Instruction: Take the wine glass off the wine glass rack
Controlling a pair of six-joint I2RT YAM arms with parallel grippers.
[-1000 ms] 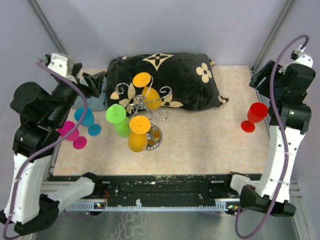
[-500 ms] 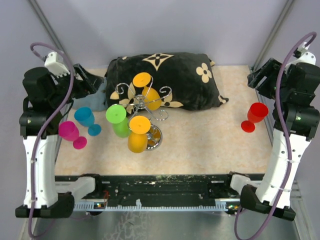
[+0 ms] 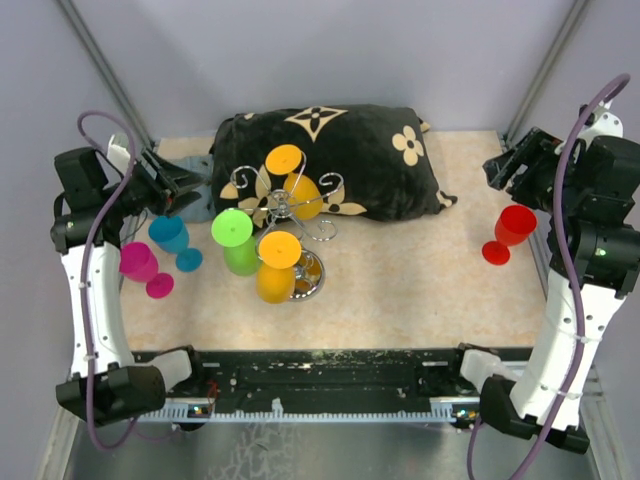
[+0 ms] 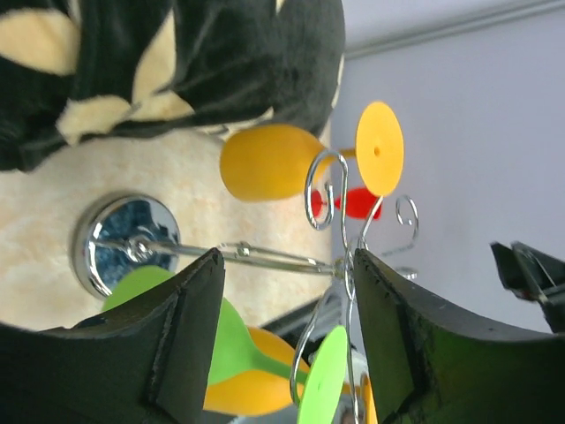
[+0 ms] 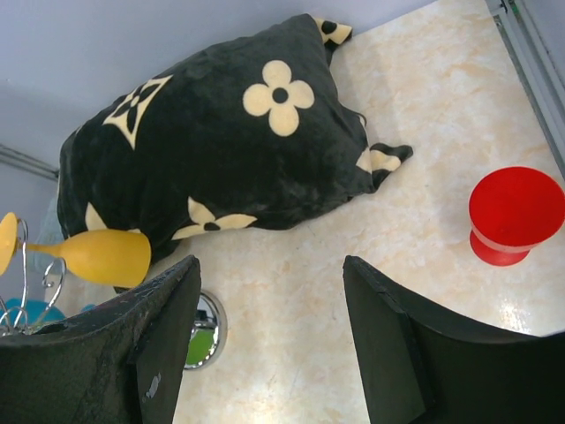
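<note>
The left gripper point(image 3: 190, 185) and right gripper point(image 3: 500, 170) are both open, holding nothing. At the bottom of the left wrist view, black fingers point(image 4: 168, 344) hide part of the green wine glass point(image 4: 237, 340).

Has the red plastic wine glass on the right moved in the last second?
No. The red plastic wine glass stands on the same spot, just right of the black flowered pillow, exactly as before.
</note>
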